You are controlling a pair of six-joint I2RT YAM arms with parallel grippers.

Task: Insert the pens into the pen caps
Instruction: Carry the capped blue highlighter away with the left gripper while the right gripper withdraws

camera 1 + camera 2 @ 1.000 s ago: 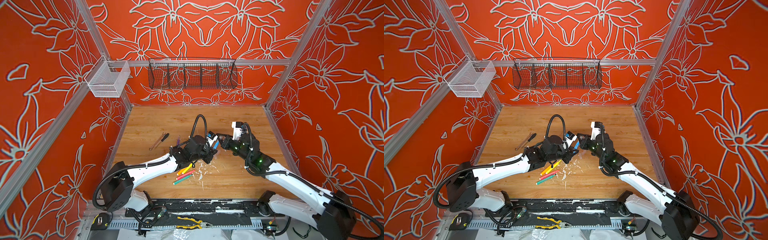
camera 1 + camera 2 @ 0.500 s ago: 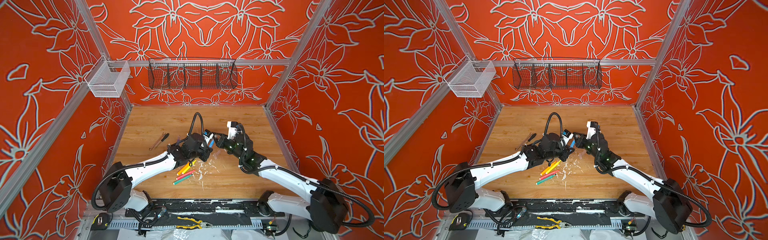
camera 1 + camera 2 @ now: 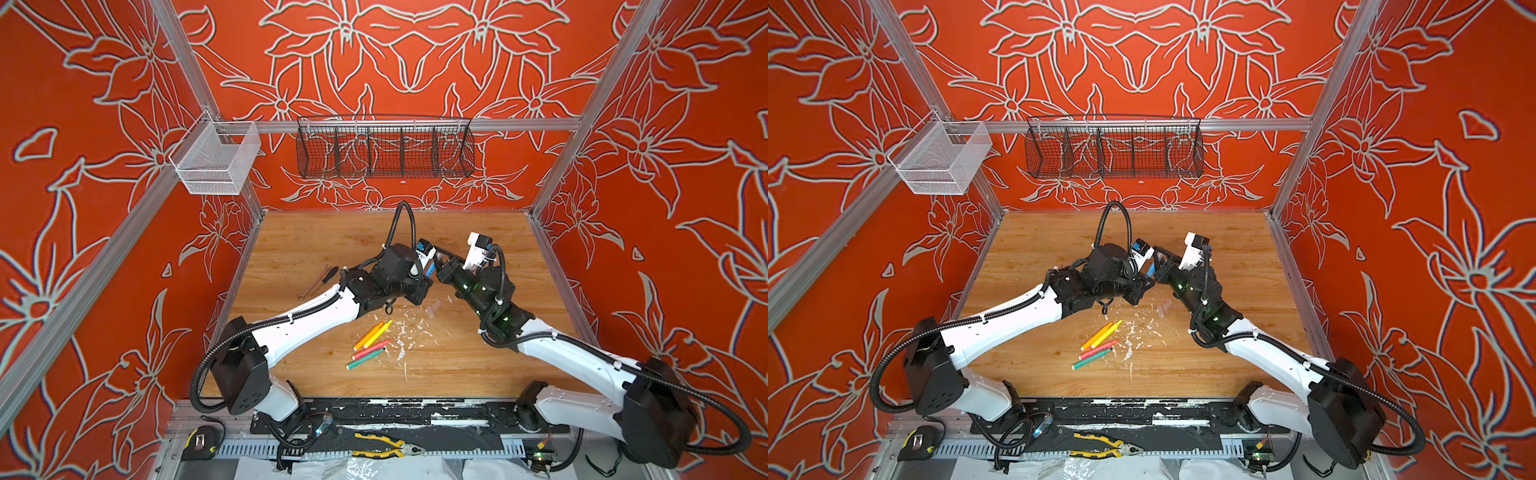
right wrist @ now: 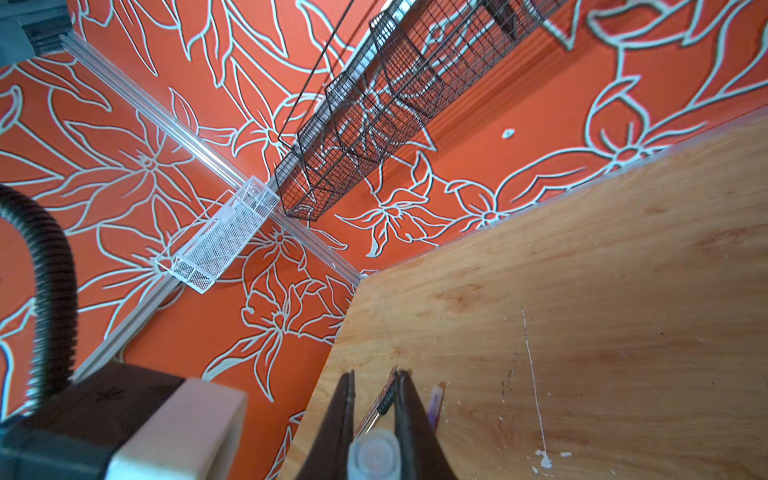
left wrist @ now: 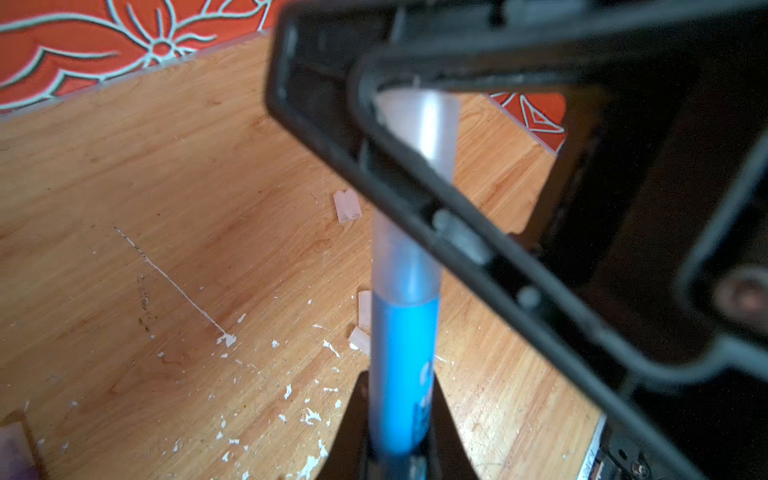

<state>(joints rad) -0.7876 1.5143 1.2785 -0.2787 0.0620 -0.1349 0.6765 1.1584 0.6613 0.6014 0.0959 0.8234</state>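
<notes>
My left gripper (image 5: pixel 399 395) is shut on the blue pen (image 5: pixel 405 365), seen in both top views (image 3: pixel 430 271) (image 3: pixel 1150 271) above the table's middle. A translucent pen cap (image 5: pixel 409 253) covers the pen's tip, and my right gripper (image 4: pixel 374 376) is shut on that cap (image 4: pixel 374 457). The two grippers meet tip to tip (image 3: pixel 438 266). Orange (image 3: pixel 368 336), yellow (image 3: pixel 381 329), pink-red (image 3: pixel 371 349) and green (image 3: pixel 365 360) pens lie together on the table. A purple pen (image 4: pixel 436 405) lies beyond the right fingers. Loose caps (image 5: pixel 347 205) (image 5: pixel 362 311) lie below the grippers.
A screwdriver and wrench (image 3: pixel 319 281) lie at the left of the wooden table (image 3: pixel 478 365). White flecks (image 3: pixel 401 337) dot its middle. A black wire basket (image 3: pixel 384 151) and a white mesh basket (image 3: pixel 216 162) hang on the walls. Pliers (image 3: pixel 386 446) and a tape measure (image 3: pixel 201 440) sit at the front.
Both grippers, still joined at the blue pen and cap, have drifted a little toward the back of the table. The pens on the table have not moved.
</notes>
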